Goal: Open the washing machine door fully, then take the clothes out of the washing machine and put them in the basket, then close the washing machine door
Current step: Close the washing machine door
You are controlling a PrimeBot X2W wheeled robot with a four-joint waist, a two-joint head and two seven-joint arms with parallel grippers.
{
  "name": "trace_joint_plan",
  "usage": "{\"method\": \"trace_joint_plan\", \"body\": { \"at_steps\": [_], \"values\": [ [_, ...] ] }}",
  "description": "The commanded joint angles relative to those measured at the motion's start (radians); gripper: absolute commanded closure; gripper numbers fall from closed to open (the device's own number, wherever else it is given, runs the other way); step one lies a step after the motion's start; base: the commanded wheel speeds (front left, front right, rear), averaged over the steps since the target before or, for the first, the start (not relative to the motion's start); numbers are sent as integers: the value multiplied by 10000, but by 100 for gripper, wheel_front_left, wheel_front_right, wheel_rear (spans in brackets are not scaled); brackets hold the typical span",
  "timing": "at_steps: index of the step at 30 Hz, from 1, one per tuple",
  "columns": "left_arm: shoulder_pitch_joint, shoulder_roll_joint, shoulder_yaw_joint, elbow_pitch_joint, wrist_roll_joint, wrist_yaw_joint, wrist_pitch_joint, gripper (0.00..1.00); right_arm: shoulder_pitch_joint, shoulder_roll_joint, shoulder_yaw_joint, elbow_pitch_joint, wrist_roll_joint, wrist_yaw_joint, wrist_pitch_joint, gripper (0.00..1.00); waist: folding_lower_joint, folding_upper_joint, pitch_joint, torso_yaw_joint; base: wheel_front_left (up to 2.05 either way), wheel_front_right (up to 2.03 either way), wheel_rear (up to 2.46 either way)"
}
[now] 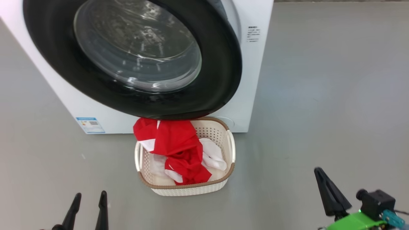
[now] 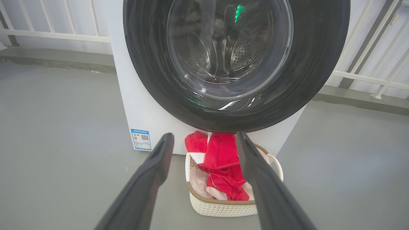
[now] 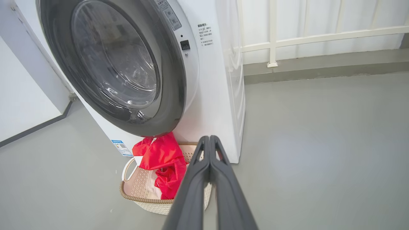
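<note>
Grey floor [image 1: 319,95] is spreading around a washing machine [image 1: 252,80], whose black-rimmed door [image 1: 217,64] is sitting ajar at its front, not yet shut. Red and white clothes [image 1: 179,143] are lying heaped in the basket [image 1: 191,186] below it. Well back, the left gripper [image 1: 90,194] is hovering spread wide and empty; the right gripper [image 3: 209,138] is pressing its fingers together on nothing. Closing looks unfinished; perhaps a gentle push is needed to complete it.

Washer [image 1: 255,80] white; door [image 1: 220,64] rim glossy black; clothes [image 1: 175,140] red, white panels; basket [image 1: 188,191] cream, perforated, brown rim; floor [image 1: 319,111] grey.
</note>
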Motion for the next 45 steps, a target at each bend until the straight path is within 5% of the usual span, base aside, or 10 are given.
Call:
{"method": "trace_joint_plan", "body": {
  "at_steps": [1,17,45],
  "values": [
    [-141,45,261,-294,86,-54,-122,0,-506,-167,275,-290,114,48,-65,100,0,0,-15,146,0,0,0],
    [-389,-150,-164,-401,73,-54,-122,0,-2834,-267,1171,-41,424,48,-65,100,0,0,317,1121,0,0,0],
    [-2242,-184,-1656,-443,-1023,-54,-122,0,-7339,-768,1353,2100,969,48,-65,100,0,0,2822,2611,0,0,0]
  ]
}}
